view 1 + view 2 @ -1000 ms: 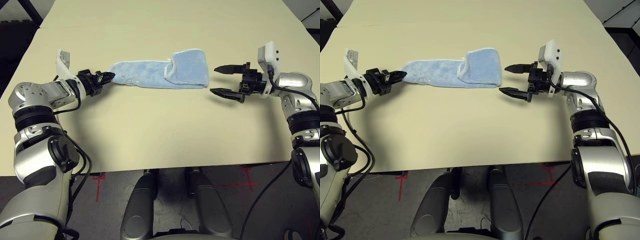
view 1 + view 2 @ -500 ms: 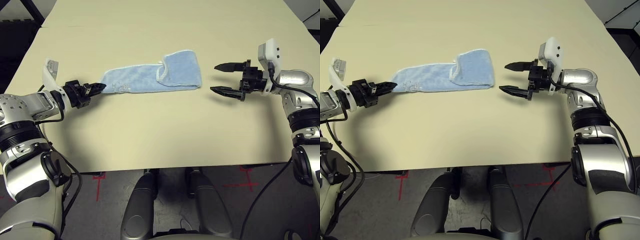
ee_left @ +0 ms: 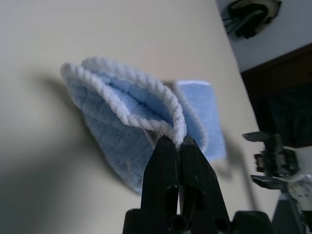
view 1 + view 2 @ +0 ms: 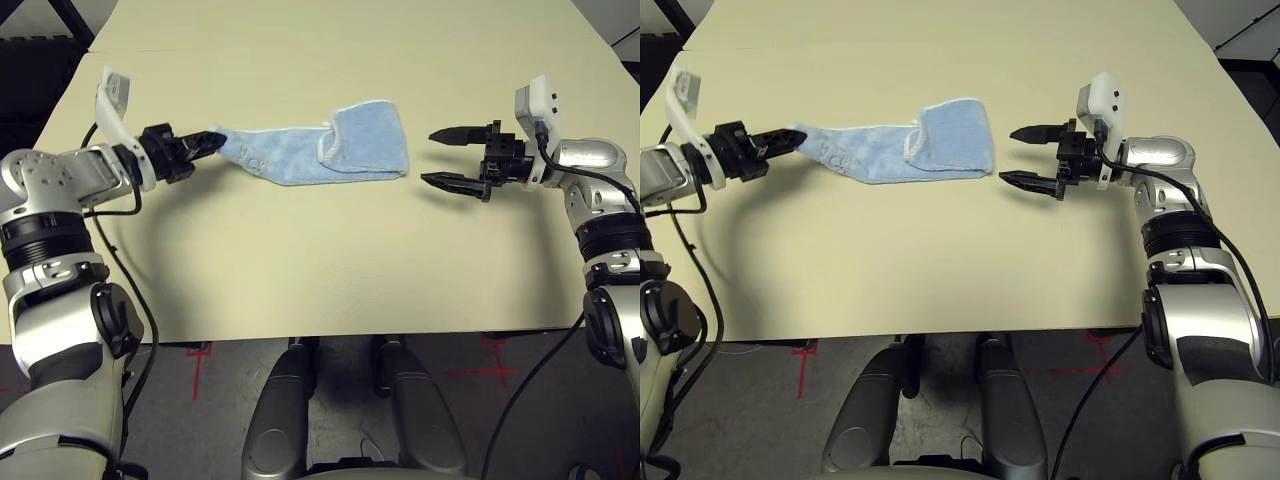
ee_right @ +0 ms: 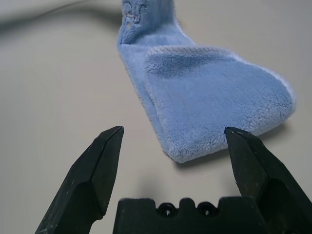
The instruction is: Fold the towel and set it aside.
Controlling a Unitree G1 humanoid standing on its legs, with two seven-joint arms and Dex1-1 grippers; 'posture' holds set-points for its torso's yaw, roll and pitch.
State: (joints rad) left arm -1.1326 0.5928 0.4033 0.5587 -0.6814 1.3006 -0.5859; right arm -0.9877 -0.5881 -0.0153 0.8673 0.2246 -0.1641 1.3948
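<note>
The light-blue towel (image 4: 320, 155) lies stretched across the middle of the cream table (image 4: 320, 260), its right part folded back on itself in a doubled flap (image 5: 214, 97). My left gripper (image 4: 216, 138) is shut on the towel's left end and holds that end lifted off the table; the white edging (image 3: 146, 105) bunches just above the black fingers (image 3: 163, 165). My right gripper (image 4: 434, 158) stands open a short way right of the folded flap, apart from it, with nothing between its fingers (image 5: 100, 161).
The table's front edge (image 4: 330, 335) runs below both arms, with dark floor and red tape marks beyond it. Dark floor also shows past the table's far left corner (image 4: 60, 40).
My left gripper has risen and moved inward to the right with the towel's left end, lifting it off the table. The towel has slid slightly right. The right gripper has stayed put.
</note>
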